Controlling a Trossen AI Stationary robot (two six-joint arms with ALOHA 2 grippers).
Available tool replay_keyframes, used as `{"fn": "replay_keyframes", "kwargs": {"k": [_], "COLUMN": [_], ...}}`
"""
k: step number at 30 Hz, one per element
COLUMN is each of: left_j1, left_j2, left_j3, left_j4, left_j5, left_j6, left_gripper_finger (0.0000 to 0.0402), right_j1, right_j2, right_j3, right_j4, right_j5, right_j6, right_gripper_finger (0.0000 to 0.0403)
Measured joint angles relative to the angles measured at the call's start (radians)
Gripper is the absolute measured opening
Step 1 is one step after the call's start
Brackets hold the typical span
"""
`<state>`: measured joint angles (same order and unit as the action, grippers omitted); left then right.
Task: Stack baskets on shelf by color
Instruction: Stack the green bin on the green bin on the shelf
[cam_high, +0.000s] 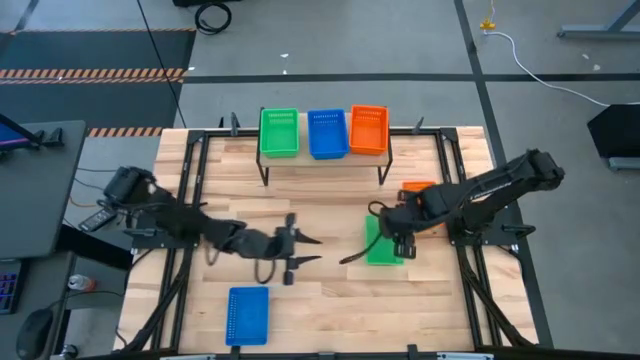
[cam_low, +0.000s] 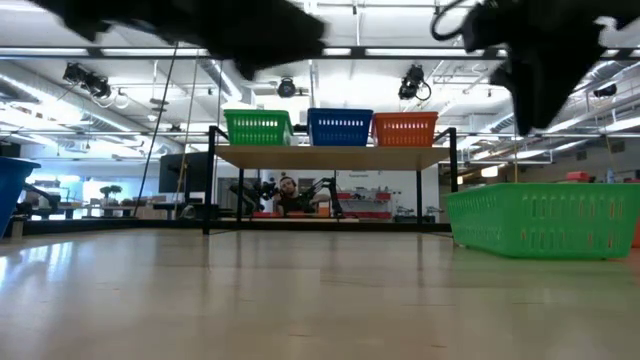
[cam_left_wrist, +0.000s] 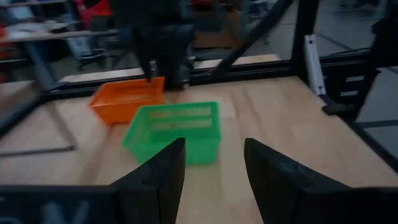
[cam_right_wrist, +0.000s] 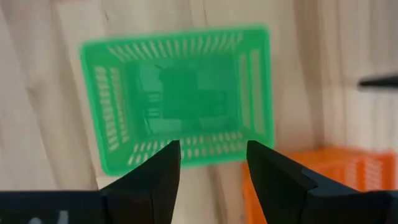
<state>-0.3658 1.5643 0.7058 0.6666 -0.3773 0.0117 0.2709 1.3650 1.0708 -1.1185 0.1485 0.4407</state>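
The right gripper (cam_right_wrist: 208, 165) is hovering with part-open, empty fingers over the green basket (cam_right_wrist: 180, 96) on the tabletop (cam_high: 330, 210), while the left gripper (cam_high: 305, 250) is waiting, also parted and empty.

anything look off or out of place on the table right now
Nothing looks damaged or tipped. Three baskets still sit off the shelf: a green basket under the open right hand, an orange basket just behind it, and a blue basket alone at the near left. The open left hand holds nothing.

Shelf top: three plastic mesh baskets (cam_high: 326, 132) set side by side on the light wooden plank shelf (cam_high: 322, 163).
Right tabletop: green mesh basket (cam_high: 381, 250) placed just beside orange mesh basket (cam_high: 417, 187).
Front left: blue mesh basket (cam_high: 247, 314) set apart.
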Motion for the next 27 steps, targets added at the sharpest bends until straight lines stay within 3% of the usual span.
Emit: {"fn": "replay_keyframes", "kwargs": {"k": [6, 15, 18, 23, 27], "left_j1": [0.071, 0.124, 0.142, 0.162, 0.159], "left_j2": [0.192, 0.448, 0.514, 0.584, 0.596], "left_j3": [0.231, 0.66, 0.745, 0.841, 0.881], "left_j4": [-0.054, -0.42, -0.52, -0.661, -0.699], "left_j5": [0.219, 0.251, 0.272, 0.466, 0.483], "left_j6": [0.031, 0.084, 0.079, 0.072, 0.084], "left_gripper_finger": [0.0171, 0.0171, 0.0171, 0.0172, 0.0172], "right_j1": [0.093, 0.243, 0.286, 0.338, 0.355], "right_j2": [-0.058, -0.177, -0.199, -0.222, -0.227], "right_j3": [-0.109, -0.207, -0.218, -0.239, -0.26], "right_j4": [-0.015, -0.009, -0.018, -0.045, -0.064], "right_j5": [0.041, 0.114, 0.142, 0.2, 0.251], "right_j6": [0.187, 0.448, 0.521, 0.608, 0.651], "right_gripper_finger": [0.019, 0.0188, 0.0188, 0.0187, 0.0187]}}
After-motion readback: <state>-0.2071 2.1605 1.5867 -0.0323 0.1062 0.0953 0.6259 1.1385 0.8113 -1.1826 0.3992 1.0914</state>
